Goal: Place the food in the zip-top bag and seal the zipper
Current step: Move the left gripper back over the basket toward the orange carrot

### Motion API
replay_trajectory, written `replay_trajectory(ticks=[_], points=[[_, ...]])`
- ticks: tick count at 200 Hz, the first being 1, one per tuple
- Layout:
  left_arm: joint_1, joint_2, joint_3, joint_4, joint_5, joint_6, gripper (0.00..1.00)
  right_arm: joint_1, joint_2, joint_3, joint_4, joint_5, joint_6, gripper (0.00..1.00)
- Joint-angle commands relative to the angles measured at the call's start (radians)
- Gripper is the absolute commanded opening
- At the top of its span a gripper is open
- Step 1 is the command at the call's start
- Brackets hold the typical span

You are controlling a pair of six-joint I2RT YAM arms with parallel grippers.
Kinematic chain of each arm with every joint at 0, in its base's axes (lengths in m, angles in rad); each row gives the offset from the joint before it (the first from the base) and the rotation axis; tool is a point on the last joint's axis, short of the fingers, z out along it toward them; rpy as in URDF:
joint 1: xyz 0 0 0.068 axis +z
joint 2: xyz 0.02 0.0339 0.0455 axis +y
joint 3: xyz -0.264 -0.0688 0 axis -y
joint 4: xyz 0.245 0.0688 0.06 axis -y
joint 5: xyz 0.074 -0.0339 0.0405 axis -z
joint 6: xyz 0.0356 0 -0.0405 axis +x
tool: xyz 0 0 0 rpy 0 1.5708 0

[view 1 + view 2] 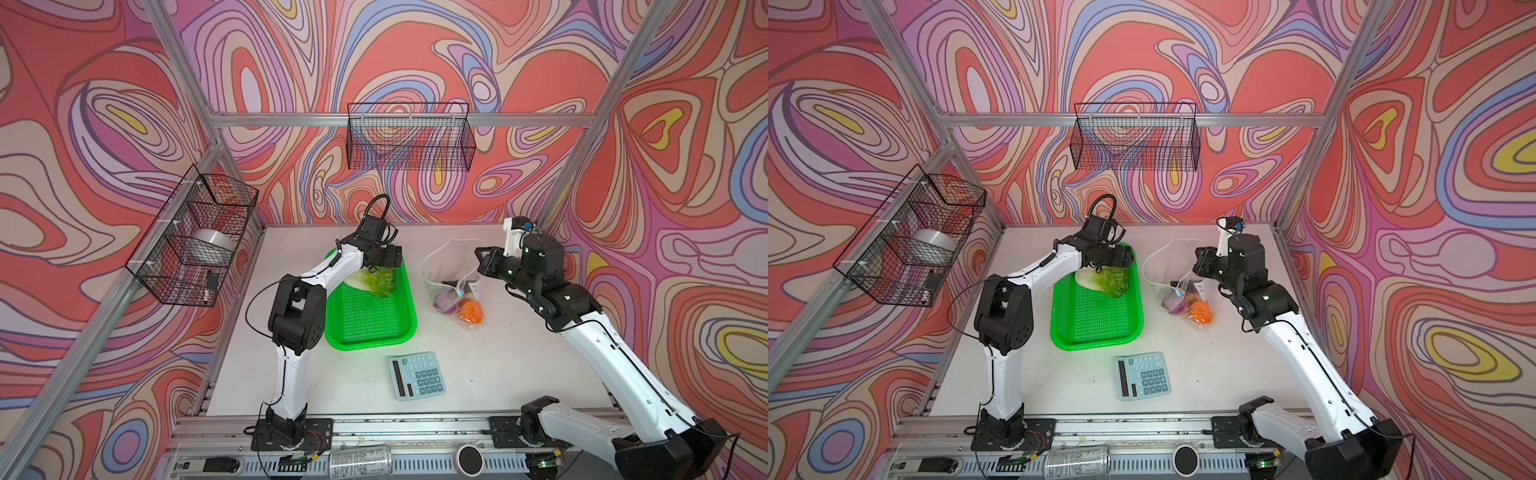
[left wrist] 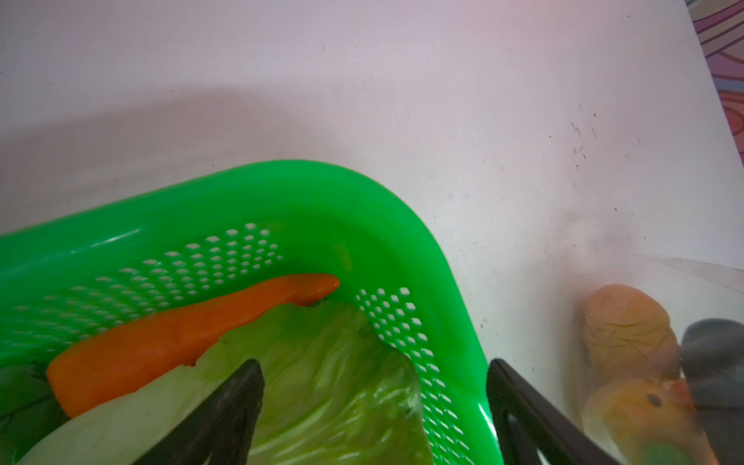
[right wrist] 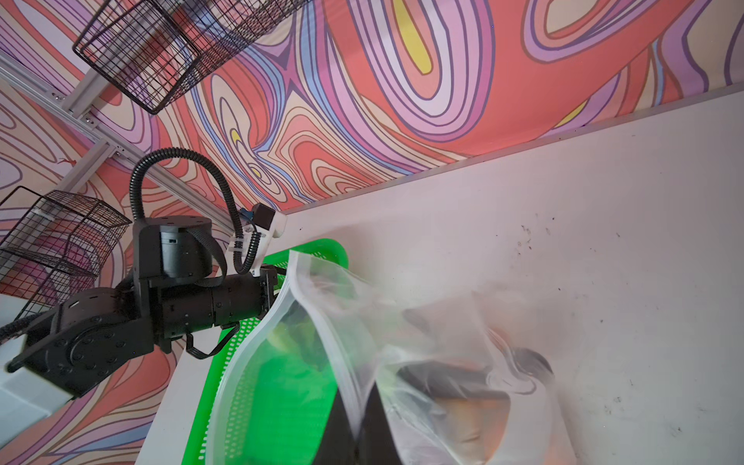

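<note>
Top views, setting: white table (image 1: 519,365) inside a swirl-patterned enclosure, with two arms reaching in from the near edge.
Green basket (image 1: 370,328) (image 1: 1096,328): left of centre on the table, its long side running away from the arm bases.
Napa cabbage (image 1: 376,280) (image 1: 1106,280) (image 2: 334,382): lies in the basket's far end, directly beneath the left gripper.
Carrot (image 2: 181,338): seen in the left wrist view only; lies along the basket's perforated far wall, touching the cabbage.
Left gripper (image 1: 380,270) (image 2: 374,362): jaws spread wide and grasping nothing; one finger hangs over the cabbage, the other appears past the basket's rim on the bag side.
Zip-top bag (image 1: 446,266) (image 1: 1167,266) (image 3: 402,322): just right of the basket; its bottom rests on the table, its mouth is lifted and gapes toward the basket.
Zipper (image 3: 300,277): pale strip around the open mouth, unsealed; light-blue slider (image 1: 459,293) (image 1: 1179,293) hangs partway down the bag.
Bag contents: purple onion (image 1: 444,301) and orange pumpkin (image 1: 471,311) at the near end; tan potato (image 2: 628,330) and dark eggplant (image 2: 712,350) blurred behind the plastic.
Right gripper (image 1: 484,259) (image 1: 1200,259): clamped on the bag's mouth edge, holding it raised.
Calculator (image 1: 417,376) (image 1: 1142,376): near side of the table, apart from basket and bag.
</note>
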Motion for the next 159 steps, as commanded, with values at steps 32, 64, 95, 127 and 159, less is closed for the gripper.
replay_trajectory(ticks=[32,64,95,127,159], points=[[0.011,-0.062,-0.127,-0.060,0.115,-0.016,0.86,-0.002,0.000,-0.025,0.031,0.011,0.000,0.00],[0.012,-0.170,-0.274,-0.063,0.148,-0.054,0.83,-0.002,0.001,-0.030,0.036,0.009,0.002,0.00],[0.010,-0.305,-0.370,-0.060,0.130,-0.081,0.83,-0.002,0.003,-0.033,0.042,0.007,0.005,0.00],[0.012,-0.353,-0.408,-0.083,0.090,-0.082,0.84,-0.001,0.003,-0.037,0.049,0.001,0.010,0.00],[0.012,-0.308,-0.312,-0.137,0.048,-0.043,0.84,-0.002,-0.003,-0.030,0.037,0.004,0.002,0.00]])
